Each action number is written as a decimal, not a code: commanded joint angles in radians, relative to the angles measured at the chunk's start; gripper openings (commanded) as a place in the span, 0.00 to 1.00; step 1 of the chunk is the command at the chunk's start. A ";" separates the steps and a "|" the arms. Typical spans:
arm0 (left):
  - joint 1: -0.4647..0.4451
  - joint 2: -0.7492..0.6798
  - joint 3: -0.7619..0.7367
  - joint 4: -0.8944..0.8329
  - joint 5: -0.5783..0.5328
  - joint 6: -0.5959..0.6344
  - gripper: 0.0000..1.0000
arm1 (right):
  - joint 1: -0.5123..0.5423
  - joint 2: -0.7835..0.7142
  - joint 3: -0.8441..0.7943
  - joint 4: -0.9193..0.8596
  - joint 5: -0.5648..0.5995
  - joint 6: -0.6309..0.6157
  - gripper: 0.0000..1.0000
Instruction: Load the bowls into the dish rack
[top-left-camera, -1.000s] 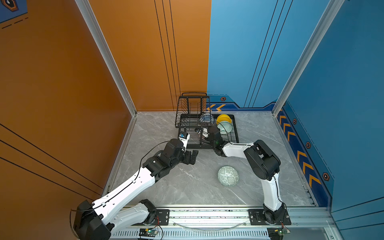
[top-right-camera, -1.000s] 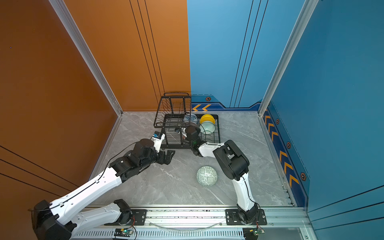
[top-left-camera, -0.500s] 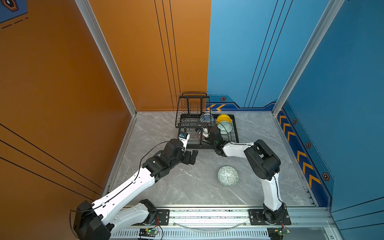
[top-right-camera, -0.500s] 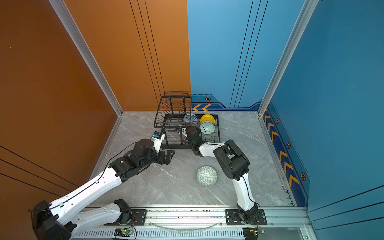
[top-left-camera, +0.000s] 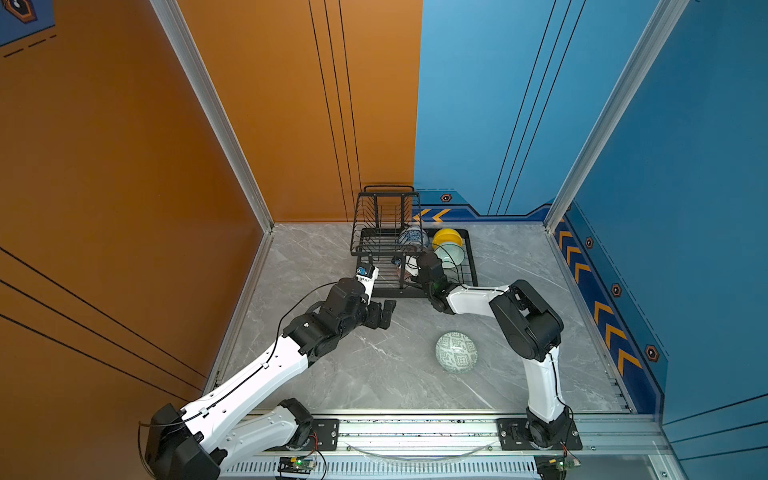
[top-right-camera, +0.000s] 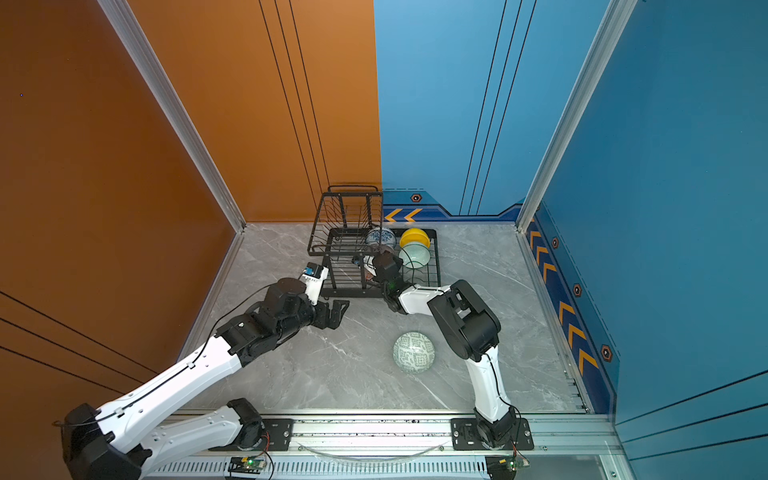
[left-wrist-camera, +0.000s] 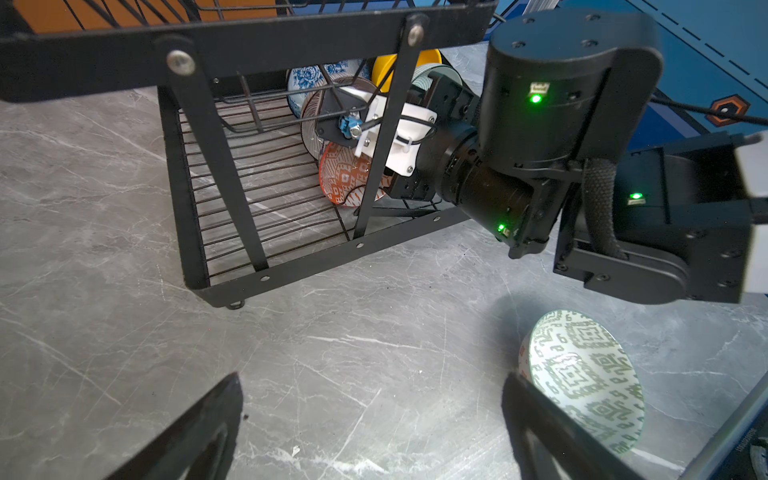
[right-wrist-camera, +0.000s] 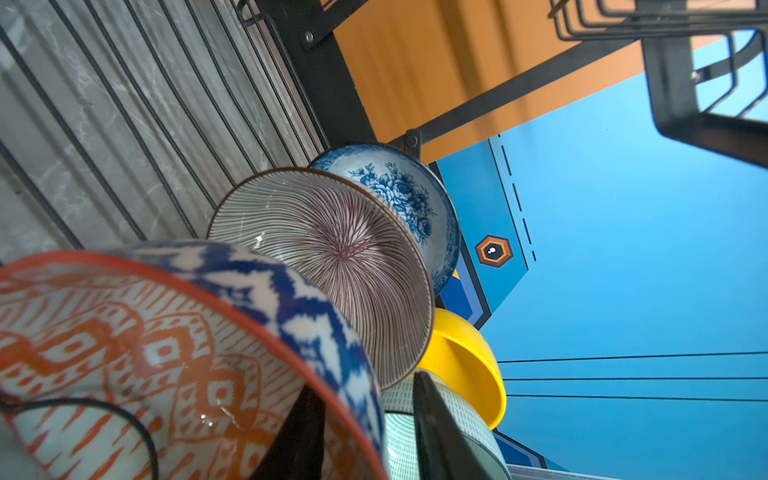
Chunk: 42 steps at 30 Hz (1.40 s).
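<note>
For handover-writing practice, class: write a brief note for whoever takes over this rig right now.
Left claw: open, empty, over the table before the dish rack.
Right claw: open, astride the orange-white bowl's rim inside the rack.
Done: blue floral bowl, striped bowl, yellow bowl, mint bowl, orange-white bowl in the rack.
Left to do: green-white bowl, on the table.

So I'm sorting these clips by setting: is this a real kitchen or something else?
Probably a robot test cell, not a kitchen. Orange and blue wall panels enclose a marble-look tabletop, two robot arms are mounted on a rail at its front edge, and the only kitchenware is a dish rack with bowls.
</note>
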 joint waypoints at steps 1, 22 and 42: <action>0.010 -0.017 -0.018 -0.017 0.007 -0.012 0.98 | -0.005 -0.059 -0.017 0.009 0.007 0.012 0.41; 0.009 -0.018 -0.013 -0.023 0.006 -0.009 0.98 | -0.010 -0.112 -0.070 0.043 0.027 -0.039 0.95; 0.011 -0.019 -0.018 -0.022 -0.001 -0.002 0.98 | -0.003 -0.139 -0.125 0.094 0.148 -0.230 1.00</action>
